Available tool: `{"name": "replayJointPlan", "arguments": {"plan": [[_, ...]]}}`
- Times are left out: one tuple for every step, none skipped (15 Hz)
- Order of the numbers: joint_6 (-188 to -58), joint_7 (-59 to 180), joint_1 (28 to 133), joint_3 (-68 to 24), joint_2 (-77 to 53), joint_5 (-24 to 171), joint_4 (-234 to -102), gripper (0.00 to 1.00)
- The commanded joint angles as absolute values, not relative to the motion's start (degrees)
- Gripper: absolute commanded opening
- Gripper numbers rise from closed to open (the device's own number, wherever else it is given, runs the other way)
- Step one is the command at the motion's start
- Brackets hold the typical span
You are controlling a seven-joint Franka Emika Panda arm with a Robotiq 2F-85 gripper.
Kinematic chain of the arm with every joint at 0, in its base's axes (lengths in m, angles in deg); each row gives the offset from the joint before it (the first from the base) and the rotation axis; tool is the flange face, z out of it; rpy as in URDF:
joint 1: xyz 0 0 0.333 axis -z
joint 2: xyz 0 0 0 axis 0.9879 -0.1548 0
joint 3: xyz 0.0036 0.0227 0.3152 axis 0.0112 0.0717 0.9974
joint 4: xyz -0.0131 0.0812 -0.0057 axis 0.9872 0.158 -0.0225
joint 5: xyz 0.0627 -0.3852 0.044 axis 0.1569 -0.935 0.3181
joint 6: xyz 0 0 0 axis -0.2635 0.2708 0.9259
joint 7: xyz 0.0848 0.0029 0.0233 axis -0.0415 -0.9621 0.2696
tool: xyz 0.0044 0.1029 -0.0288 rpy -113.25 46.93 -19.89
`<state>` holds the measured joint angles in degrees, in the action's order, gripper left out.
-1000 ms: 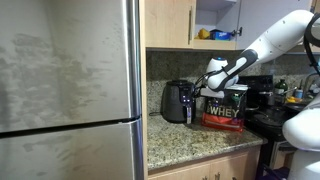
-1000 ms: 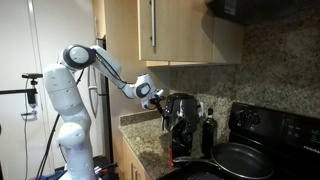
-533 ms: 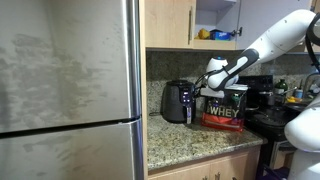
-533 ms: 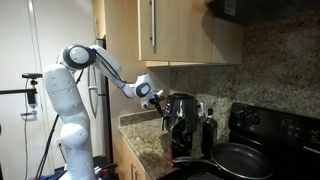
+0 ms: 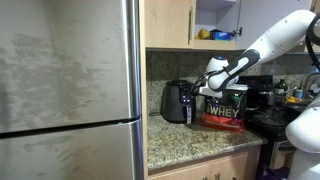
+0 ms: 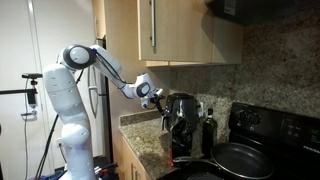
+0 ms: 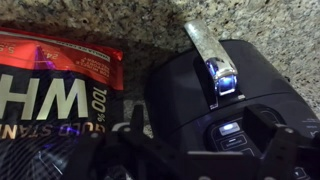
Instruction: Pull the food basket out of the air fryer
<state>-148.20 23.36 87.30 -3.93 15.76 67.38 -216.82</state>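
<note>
The air fryer [image 5: 177,102] is a small black egg-shaped appliance on the granite counter, next to the black-and-red WHEY bag [image 5: 226,108]. It also shows in an exterior view [image 6: 182,118]. In the wrist view I look down on its dark front and lit control panel [image 7: 230,110]. The food basket's handle [image 7: 207,48], with a silver top, sticks out from the front over the counter. My gripper [image 7: 205,150] hovers just in front of the fryer's control panel, open and empty, with a dark finger on each side. It shows in both exterior views [image 5: 204,87] [image 6: 159,99].
A large steel fridge [image 5: 70,90] stands beside the counter [image 5: 190,135]. The WHEY bag [image 7: 50,90] sits close against the fryer. A stove with a black pan [image 6: 238,160] and a dark bottle [image 6: 208,130] are beyond the fryer. Wooden cabinets [image 6: 170,30] hang overhead.
</note>
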Motion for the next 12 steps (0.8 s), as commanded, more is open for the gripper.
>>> {"name": "replayJointPlan", "arguments": {"plan": [[-148.2,23.4,87.2,-4.0,15.8,67.4,-216.8,1.00],[-148.2,23.4,87.2,-4.0,15.8,67.4,-216.8,1.00],[-148.2,23.4,87.2,-4.0,15.8,67.4,-216.8,1.00],[-148.2,23.4,87.2,-4.0,15.8,67.4,-216.8,1.00],[-148.2,23.4,87.2,-4.0,15.8,67.4,-216.8,1.00],[-141.4,26.9,83.9,-6.2,16.2,71.4,-215.9,1.00],[-140.6,28.7,82.6,-7.0,15.9,74.3,-215.7,1.00],[-139.5,28.3,82.2,-7.2,16.0,75.7,-215.7,1.00],[-139.4,27.5,81.9,-7.3,16.1,76.5,-215.8,1.00],[-140.1,27.0,81.7,-7.4,16.1,76.7,-215.9,1.00],[-140.7,26.0,81.8,-7.3,16.2,76.2,-216.1,1.00],[-138.9,26.6,82.6,-8.1,12.7,75.8,-210.2,1.00]]}}
